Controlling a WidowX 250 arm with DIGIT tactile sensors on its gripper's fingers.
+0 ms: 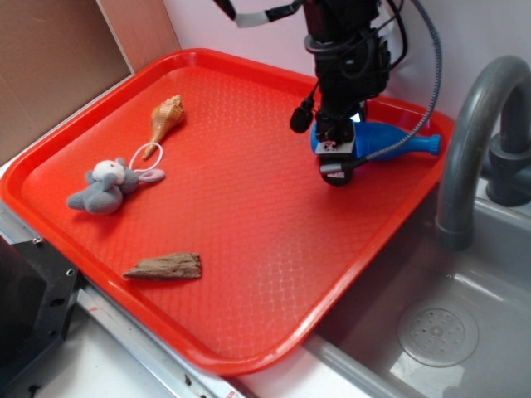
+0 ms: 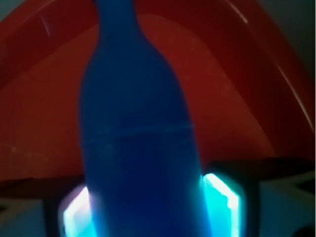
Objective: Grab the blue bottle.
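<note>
Blue bottle (image 1: 390, 143) lies on its side at far right corner of red tray (image 1: 249, 232). Gripper (image 1: 333, 157) down over bottle base; jaws straddle body, both fingers (image 2: 224, 197) beside it; contact unclear.

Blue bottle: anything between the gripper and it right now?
Nothing visible. The gripper is already down over the blue bottle, which lies on its side near the far right corner of the red tray. The wrist view shows its body between the two fingers, nothing in between. Whether the pads touch it, I cannot tell.
</note>
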